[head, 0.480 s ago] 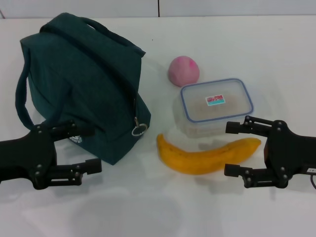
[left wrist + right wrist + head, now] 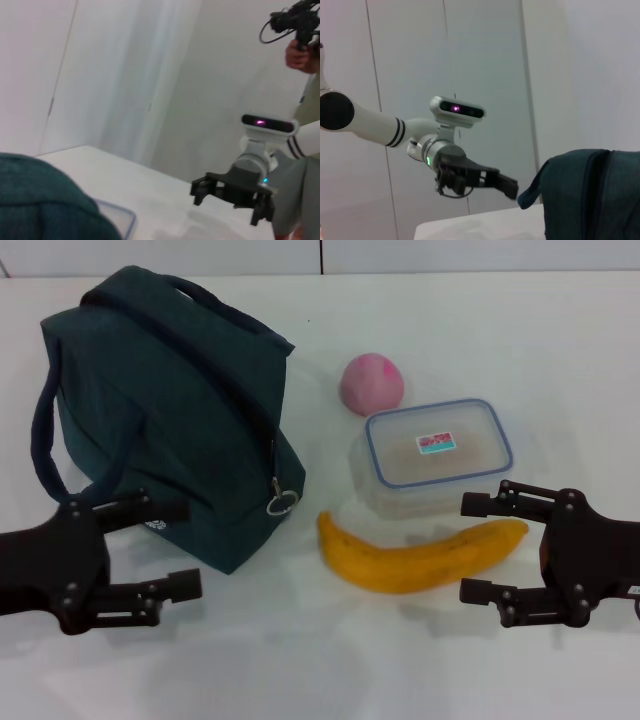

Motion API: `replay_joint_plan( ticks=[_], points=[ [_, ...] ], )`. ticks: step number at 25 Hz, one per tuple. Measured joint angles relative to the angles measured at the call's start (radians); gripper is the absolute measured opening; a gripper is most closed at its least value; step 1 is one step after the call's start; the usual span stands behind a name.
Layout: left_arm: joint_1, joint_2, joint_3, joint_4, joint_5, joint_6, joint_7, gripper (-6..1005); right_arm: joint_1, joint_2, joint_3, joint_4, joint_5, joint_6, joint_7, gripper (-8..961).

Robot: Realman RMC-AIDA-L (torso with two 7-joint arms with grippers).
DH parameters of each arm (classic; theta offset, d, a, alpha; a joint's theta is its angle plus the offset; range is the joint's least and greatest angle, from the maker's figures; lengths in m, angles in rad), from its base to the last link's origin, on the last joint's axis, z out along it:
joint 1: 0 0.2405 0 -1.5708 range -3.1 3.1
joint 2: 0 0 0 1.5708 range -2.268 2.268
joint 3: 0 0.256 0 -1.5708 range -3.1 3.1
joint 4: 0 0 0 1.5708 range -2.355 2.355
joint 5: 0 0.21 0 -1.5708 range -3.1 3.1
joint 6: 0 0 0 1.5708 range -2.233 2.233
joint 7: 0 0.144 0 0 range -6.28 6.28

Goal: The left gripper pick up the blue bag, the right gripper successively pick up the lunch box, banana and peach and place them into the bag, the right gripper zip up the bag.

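Two grippers hover above the table, at its left and right sides, and neither holds anything yet. Your left gripper has its fingers spread wide, one above the other, pointing toward the bag's near face; the bag stands upright just ahead of it, its near bottom corner close to the fingertips. The handles arch over the top, one loop hanging down the bag's left side, so judge that the grasp point lies up and forward from the fingers, not level with them. The zip ring hangs on the side facing the food.

Your right gripper is also wide open, fingertips aimed left, close to the banana's right tip. The banana lies across your front, long axis left to right, between that gripper and the box behind it. The peach sits beyond the box, nearly touching its far corner. To reach the box first, you would not have to clear the banana.
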Motion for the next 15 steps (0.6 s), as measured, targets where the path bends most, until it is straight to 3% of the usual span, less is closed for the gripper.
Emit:
replay_joint_plan(
  ticks=[5,7,10,12,15],
  points=[
    [0.013,0.006,-0.075,0.002,-0.067,0.066,0.013,871,-0.009,0.000,0.003,0.000,0.004,0.002,-0.002,829],
    [0.014,0.005,-0.203,0.009,-0.135,0.076,-0.032,870,-0.010,0.000,0.003,0.000,0.006,0.004,-0.002,830],
    [-0.016,0.005,-0.314,0.011,-0.136,0.045,-0.140,870,-0.011,0.000,0.005,0.001,0.008,0.012,-0.003,830],
    [-0.061,0.020,-0.380,0.022,-0.101,-0.015,-0.281,869,-0.012,0.000,0.006,0.005,0.013,0.020,-0.004,830],
    [-0.124,0.048,-0.392,0.092,0.012,-0.096,-0.458,868,-0.018,0.000,0.006,0.007,0.020,0.030,-0.006,830]
  ],
)
